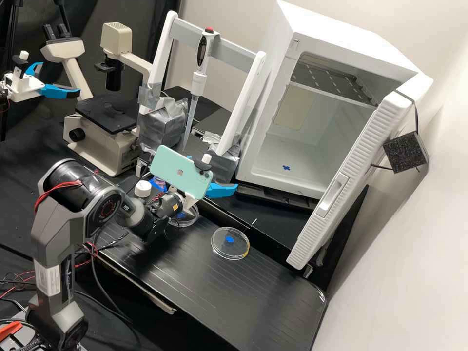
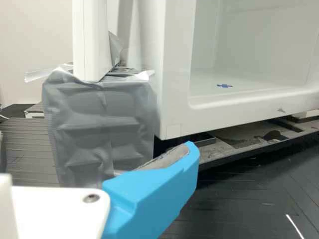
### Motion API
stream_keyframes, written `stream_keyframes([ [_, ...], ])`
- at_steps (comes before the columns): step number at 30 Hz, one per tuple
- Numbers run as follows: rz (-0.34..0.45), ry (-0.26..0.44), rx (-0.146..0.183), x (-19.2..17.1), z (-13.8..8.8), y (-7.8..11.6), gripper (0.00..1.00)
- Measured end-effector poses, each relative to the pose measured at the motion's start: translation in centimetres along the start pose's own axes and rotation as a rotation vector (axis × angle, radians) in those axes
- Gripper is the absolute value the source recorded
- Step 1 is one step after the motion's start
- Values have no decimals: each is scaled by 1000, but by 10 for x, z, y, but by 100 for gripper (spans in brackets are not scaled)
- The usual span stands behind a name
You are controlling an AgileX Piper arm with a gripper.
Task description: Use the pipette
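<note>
Across the desk (image 1: pixel 195 287), a frame (image 1: pixel 246 97) holds the pipette (image 1: pixel 198 80) beside an open incubator (image 1: pixel 341 34), behind a blue-marked dish (image 1: pixel 226 249) and spread fingers (image 1: pixel 220 190).

High view slants forward and down over the table (image 1: pixel 195 282); wrist view, low and nearer, faces the shared white cabinet (image 1: pixel 336 36).

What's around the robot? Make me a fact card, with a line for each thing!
Pipette: hanging tip down in the white frame
Clear round dishes: two, on the black bench
White box: door open, blue mark on its floor
Microscope: beside the frame
Phone: pale green, mounted on the arm
</note>
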Motion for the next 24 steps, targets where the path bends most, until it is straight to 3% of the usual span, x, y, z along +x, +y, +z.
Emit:
stream_keyframes([
  [9,1,1,0,-1,0,0,100],
  [14,10,34,-9,-21,-7,8,100],
  [17,62,105,8,-38,-25,25,100],
  [24,160,317,10,-55,-83,56,100],
])
